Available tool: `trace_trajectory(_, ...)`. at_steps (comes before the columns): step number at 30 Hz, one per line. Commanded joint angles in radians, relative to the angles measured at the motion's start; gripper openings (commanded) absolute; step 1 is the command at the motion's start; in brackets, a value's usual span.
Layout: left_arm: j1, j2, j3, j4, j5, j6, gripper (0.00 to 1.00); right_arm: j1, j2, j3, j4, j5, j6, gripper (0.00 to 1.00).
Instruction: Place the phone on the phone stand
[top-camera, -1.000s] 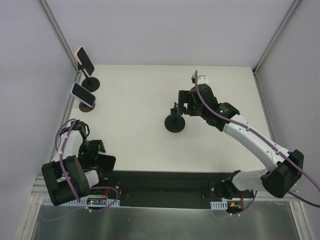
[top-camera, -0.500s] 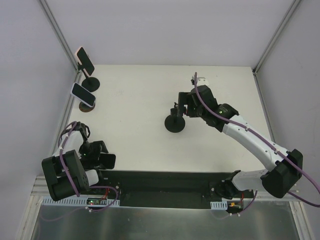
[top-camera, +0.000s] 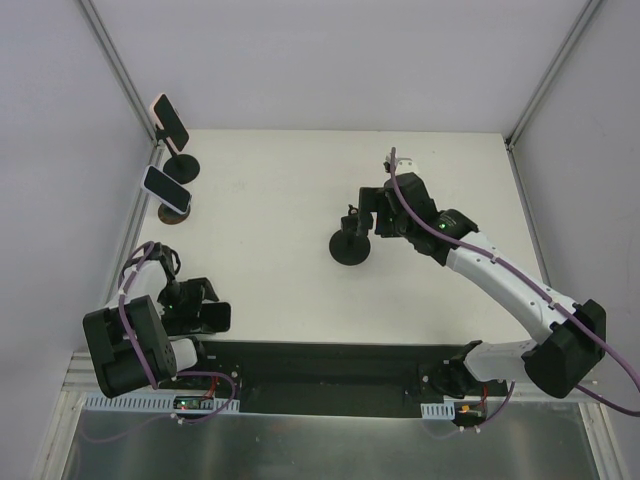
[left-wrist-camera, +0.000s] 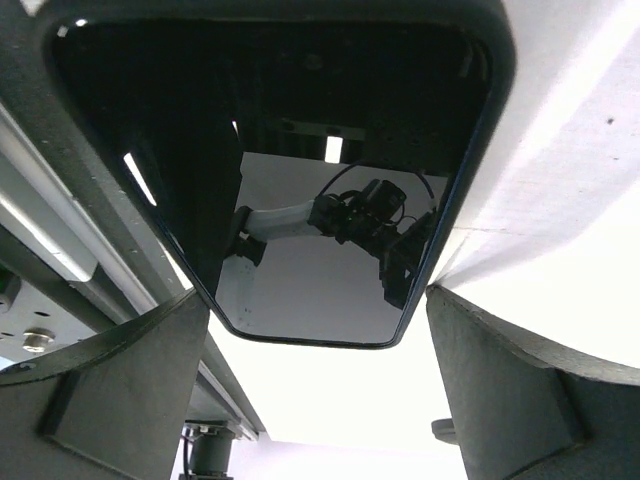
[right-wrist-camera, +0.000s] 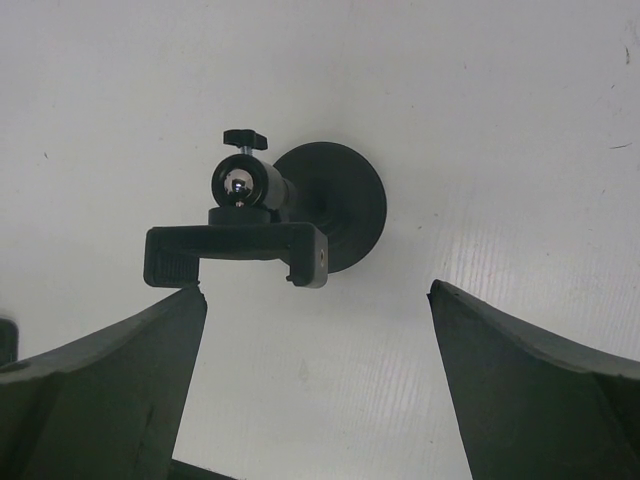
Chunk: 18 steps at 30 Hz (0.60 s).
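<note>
The phone (left-wrist-camera: 300, 170), black with a glossy screen that mirrors the right arm, lies lengthwise between the fingers of my left gripper (left-wrist-camera: 317, 297), which touch its two edges near its lower end. In the top view that gripper (top-camera: 203, 318) sits at the table's near left edge with the dark phone (top-camera: 216, 318) in it. The empty black phone stand (top-camera: 350, 245) stands mid-table; the right wrist view shows its round base (right-wrist-camera: 340, 205), ball joint and clamp (right-wrist-camera: 235, 255). My right gripper (right-wrist-camera: 315, 292) is open and empty, just above and beside the stand (top-camera: 372, 215).
Two other stands with phones on them (top-camera: 170, 120) (top-camera: 167, 188) stand at the back left by the wall. The enclosure walls close in the table on the left, back and right. A black strip (top-camera: 340, 355) runs along the near edge.
My left gripper has moved only slightly. My right gripper has barely shifted over the stand.
</note>
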Motion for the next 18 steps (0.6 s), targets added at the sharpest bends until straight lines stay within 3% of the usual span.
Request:
trace_trajectory(1,0.007,0.052,-0.057,0.076,-0.099,-0.019,0.88,-0.003,-0.04,-0.008,0.035,-0.01,-0.005,0.96)
trace_trajectory(9,0.007,0.124,-0.061,0.074,-0.133,-0.017,0.88,-0.007,-0.044,-0.019,0.037,-0.015,0.001,0.96)
trace_trajectory(15,0.007,0.173,-0.06,0.087,-0.144,-0.029,0.73,-0.009,-0.046,-0.025,0.038,-0.013,0.003,0.96)
trace_trajectory(18,0.005,0.16,-0.064,0.103,-0.148,-0.033,0.56,-0.01,-0.05,-0.029,0.037,-0.015,0.004,0.96)
